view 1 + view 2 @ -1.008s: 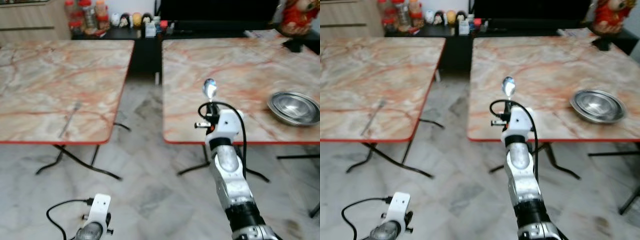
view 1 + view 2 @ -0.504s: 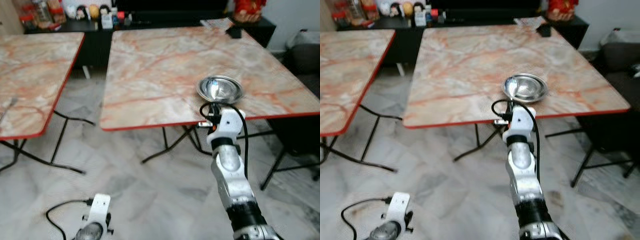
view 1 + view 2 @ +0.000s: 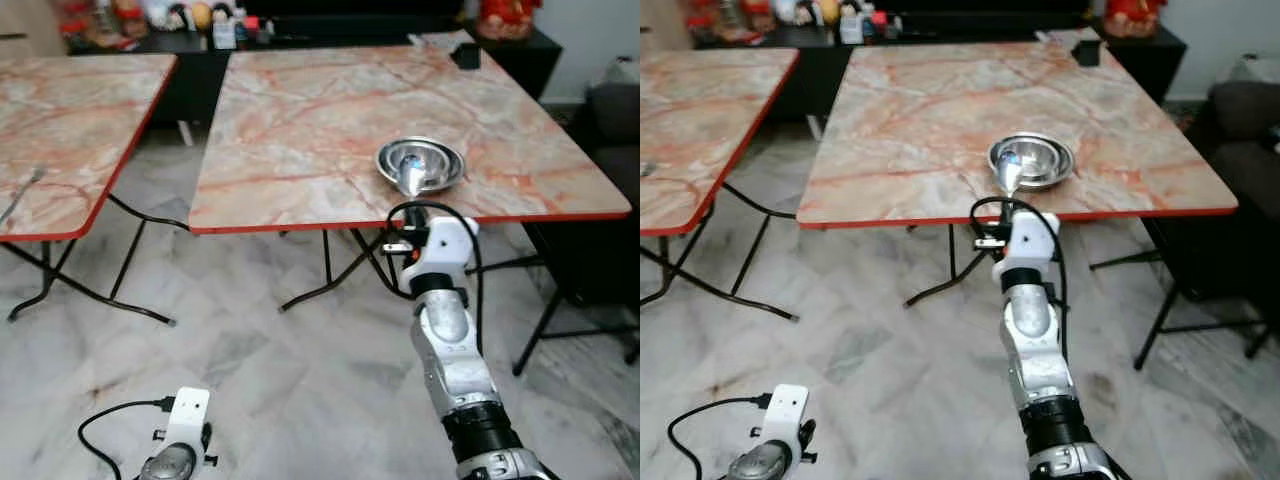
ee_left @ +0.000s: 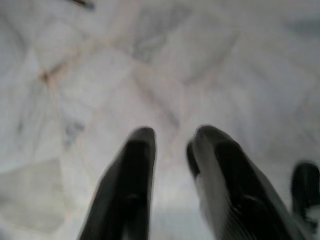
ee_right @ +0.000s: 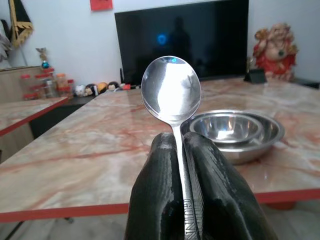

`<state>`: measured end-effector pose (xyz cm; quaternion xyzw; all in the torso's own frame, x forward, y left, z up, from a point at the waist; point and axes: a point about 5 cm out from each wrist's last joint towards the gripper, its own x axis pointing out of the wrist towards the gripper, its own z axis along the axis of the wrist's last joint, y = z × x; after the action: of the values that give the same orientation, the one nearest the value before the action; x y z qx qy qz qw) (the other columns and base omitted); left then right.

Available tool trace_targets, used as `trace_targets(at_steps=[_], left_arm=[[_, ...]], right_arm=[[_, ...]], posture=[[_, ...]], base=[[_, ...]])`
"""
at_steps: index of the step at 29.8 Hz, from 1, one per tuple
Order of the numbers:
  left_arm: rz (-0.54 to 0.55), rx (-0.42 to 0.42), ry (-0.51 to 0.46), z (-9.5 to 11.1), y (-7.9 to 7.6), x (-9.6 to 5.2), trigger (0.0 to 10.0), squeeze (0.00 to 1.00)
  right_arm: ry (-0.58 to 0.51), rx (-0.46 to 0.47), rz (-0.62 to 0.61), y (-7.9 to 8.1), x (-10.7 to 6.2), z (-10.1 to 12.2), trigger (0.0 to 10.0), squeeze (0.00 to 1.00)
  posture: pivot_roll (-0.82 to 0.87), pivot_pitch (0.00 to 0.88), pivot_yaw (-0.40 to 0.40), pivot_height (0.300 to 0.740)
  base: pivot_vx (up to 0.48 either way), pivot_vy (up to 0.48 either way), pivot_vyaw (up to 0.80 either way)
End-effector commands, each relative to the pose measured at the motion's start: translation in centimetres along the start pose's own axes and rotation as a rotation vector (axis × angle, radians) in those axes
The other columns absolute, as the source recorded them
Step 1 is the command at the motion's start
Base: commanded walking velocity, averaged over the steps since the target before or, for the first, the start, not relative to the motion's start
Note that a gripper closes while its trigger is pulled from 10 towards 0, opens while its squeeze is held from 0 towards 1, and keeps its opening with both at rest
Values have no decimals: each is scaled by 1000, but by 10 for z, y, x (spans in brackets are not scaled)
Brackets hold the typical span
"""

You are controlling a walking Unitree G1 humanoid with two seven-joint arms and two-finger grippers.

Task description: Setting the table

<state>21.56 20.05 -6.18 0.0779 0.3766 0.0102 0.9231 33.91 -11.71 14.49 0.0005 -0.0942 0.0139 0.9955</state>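
Spoon [image 5: 172,100] handle — stamped letters, roughly "GUNN" — otherwise nothing legible.

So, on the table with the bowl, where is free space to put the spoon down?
The right gripper holds the spoon upright before the table. Bare marble lies left of the steel bowl, and between bowl and red front edge. The far right corner, by the small dark object, is more crowded.

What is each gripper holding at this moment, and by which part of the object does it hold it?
The right gripper holds a metal spoon by its handle, bowl end pointing up. The left gripper hangs over the floor, fingers apart, holding nothing.
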Motion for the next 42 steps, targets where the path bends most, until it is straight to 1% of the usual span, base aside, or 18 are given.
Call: trace_targets(at_steps=[1,4,14,30,42], left_arm=[[5,5,-4,1,3,0,10000,0],[2,6,-4,2,2,0,10000,0],[-3,8,1,0,2,0,10000,0],[-16,30,-4,2,0,1,10000,0],[-17,29,-4,2,-1,1,10000,0]], right_arm=[[-11,-7,-1,0,2,4,10000,0],[-7,-1,5,2,2,3,10000,0],[-10,8,-1,2,3,4,10000,0],[-9,8,-9,0,2,3,10000,0],[-8,4,3,3,3,3,10000,0]], posture=[[-21,130,-6,740],[-16,133,-8,740],[-13,131,-2,740],[-21,129,3,740],[-21,130,1,740]], base=[[375,0,0],[375,0,0],[383,0,0],[384,0,0],[382,0,0]])
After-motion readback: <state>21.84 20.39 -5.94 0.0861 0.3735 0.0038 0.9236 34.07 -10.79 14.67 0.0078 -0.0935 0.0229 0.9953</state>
